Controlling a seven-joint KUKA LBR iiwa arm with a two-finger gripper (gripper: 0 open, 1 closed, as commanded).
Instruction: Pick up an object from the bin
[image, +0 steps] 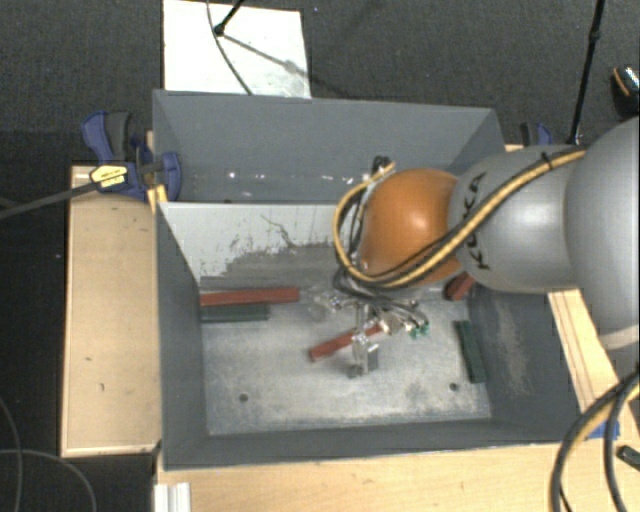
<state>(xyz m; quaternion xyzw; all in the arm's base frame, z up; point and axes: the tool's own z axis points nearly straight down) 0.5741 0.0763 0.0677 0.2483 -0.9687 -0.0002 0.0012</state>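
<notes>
- In the middle of the grey metal bin, a little toward its near edge, the robot's two-finger gripper hangs low over the floor. It reaches in from the right beneath a rounded orange wrist cover looped with yellow and black cables.
- A short, flat, reddish-brown stick lies slanted at the gripper. Its left end juts out toward the bin's left wall and its right end runs in under the wrist hardware.
- Whether the gripper is spread wide or closed on this stick cannot be told, because the hardware above it hides the contact.
- By my reading, the reach down is done and the grasp is not confirmed. The stick looks to be low at the bin floor, so a firm closing and the lift out of the bin are left to do.
- Near the left wall, well apart from the gripper, a long reddish-brown bar lies beside a dark green bar.
- Near the right wall lies another dark green bar. A small red piece peeks out under the arm toward the far right corner.
</notes>
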